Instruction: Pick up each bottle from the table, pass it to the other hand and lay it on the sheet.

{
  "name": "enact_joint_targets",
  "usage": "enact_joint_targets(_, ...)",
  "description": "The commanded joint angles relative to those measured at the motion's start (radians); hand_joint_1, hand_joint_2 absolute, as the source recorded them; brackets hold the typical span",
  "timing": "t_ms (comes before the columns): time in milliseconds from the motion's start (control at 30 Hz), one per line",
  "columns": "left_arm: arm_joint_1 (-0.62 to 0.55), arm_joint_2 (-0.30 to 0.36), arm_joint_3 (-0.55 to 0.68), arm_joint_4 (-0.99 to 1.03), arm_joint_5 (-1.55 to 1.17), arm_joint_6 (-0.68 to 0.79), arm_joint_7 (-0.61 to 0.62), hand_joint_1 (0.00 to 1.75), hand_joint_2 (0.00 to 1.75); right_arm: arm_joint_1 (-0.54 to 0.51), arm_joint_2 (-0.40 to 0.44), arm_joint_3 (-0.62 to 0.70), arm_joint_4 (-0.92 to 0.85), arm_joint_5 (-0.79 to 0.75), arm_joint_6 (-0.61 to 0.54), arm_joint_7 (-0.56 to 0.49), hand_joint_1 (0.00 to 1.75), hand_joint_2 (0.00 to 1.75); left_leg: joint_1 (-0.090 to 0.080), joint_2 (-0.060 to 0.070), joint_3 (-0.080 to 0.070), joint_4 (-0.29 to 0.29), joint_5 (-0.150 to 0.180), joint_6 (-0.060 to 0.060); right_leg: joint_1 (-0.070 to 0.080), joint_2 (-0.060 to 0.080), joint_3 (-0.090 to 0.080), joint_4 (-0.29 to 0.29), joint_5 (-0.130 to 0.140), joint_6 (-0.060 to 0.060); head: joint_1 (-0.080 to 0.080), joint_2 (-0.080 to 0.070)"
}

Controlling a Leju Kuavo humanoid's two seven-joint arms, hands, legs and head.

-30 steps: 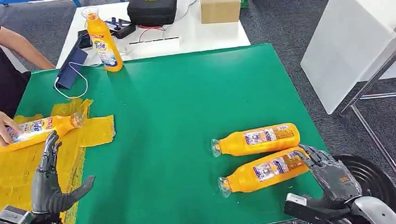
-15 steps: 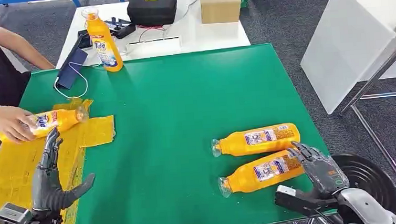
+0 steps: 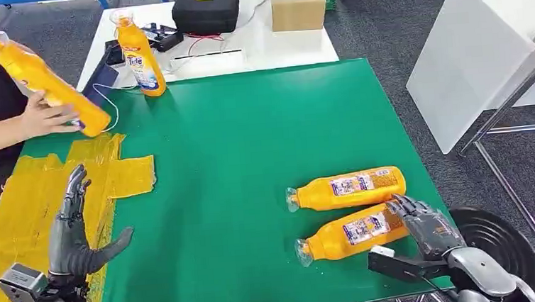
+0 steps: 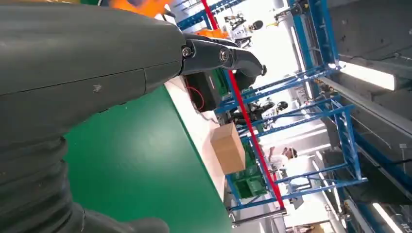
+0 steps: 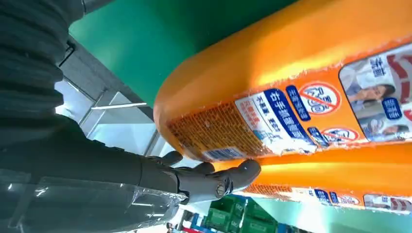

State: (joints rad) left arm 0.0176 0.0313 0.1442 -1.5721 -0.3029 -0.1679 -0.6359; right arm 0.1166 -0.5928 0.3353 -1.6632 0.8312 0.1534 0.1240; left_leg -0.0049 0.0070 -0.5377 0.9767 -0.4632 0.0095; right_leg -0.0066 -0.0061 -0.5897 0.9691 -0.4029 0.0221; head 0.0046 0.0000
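My right hand (image 3: 426, 226) rests its spread fingers against the base of the nearer orange plastic bottle (image 3: 348, 233) lying on the green table mat (image 3: 249, 138), while my left hand (image 3: 71, 232) hovers open over the yellow sheet (image 3: 13, 218).

A white table (image 3: 293, 46) stands behind the green table's far edge. On it sit a black case (image 3: 205, 10) and a brown cardboard box (image 3: 297, 3). A black round bin (image 3: 502, 245) stands near the green table's right corner.
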Motion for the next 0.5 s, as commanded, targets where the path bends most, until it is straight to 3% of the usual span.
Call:
enact_joint_targets(33,-0.030,-0.007,-0.012,0.062,-0.002,-0.003,0.005,0.00,1.75,-0.042,0.032,0.020,0.074,0.000,0.007,0.002,0.00,1.75,0.001,0.000,0.002,-0.001,0.000,-0.001,0.001,0.000,0.003,-0.002,0.000,0.000,0.000,0.000)
enact_joint_targets(400,-0.086,-0.009,-0.050,0.112,-0.001,-0.012,0.018,0.00,1.75,-0.196,0.080,0.159,0.290,0.089,0.115,-0.013,0.00,1.75,0.002,0.000,0.004,-0.002,0.000,-0.001,0.001,0.001,0.004,-0.003,0.001,0.000,0.000,0.000)
enact_joint_targets(433,-0.092,-0.009,-0.053,0.119,-0.001,-0.013,0.018,0.00,1.75,-0.196,0.070,0.174,0.297,0.090,0.129,-0.017,1.45,1.75,0.003,0.000,0.005,-0.002,0.000,-0.001,0.002,0.001,0.006,-0.004,0.001,0.000,0.000,0.000)
enact_joint_targets(467,-0.107,-0.009,-0.061,0.135,-0.001,-0.011,0.021,0.00,1.75,-0.194,0.042,0.208,0.300,0.087,0.156,-0.022,1.69,1.75,0.002,0.000,0.005,-0.002,0.000,-0.001,0.001,0.000,0.005,-0.003,0.001,0.000,0.000,0.000)
enact_joint_targets(500,-0.115,-0.009,-0.066,0.143,0.000,-0.010,0.023,0.00,1.75,-0.186,0.023,0.225,0.298,0.079,0.172,-0.030,1.68,1.75,0.002,-0.001,0.006,-0.002,0.000,-0.001,0.002,0.000,0.007,-0.003,0.000,0.000,0.000,0.000)
